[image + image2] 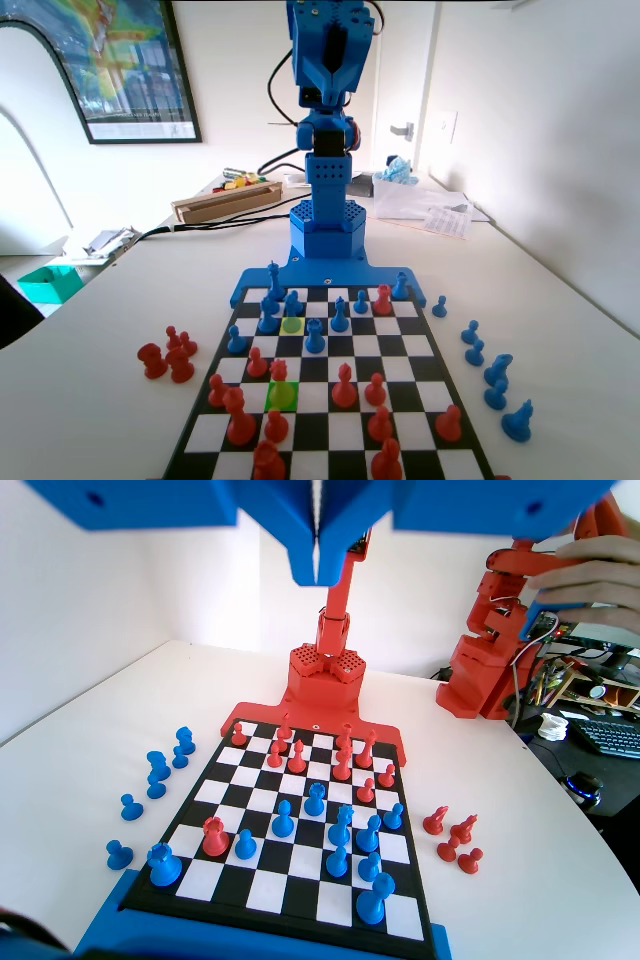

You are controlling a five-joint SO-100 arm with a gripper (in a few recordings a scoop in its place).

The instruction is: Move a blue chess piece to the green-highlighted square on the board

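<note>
The board (330, 400) lies in front of my raised blue arm. Its green-highlighted square (282, 396) is at the near left in the fixed view, with a red pawn (279, 371) at its far edge. Three rows farther, a blue chess piece (292, 303), a short pawn, stands at the far edge of a paler yellow square (292, 325). The same pawn looks to be the one near the board's front in the wrist view (338, 861). My gripper (330, 75) hangs high above the board's far end. Its jaws (318, 570) are shut on nothing, meeting in a thin seam.
Blue and red pieces crowd the board around both tinted squares. Captured blue pieces (495, 380) stand off the board's right side and captured red ones (165, 355) off its left in the fixed view. A wooden box (225, 200), papers (435, 212) and a teal container (48, 284) lie farther back.
</note>
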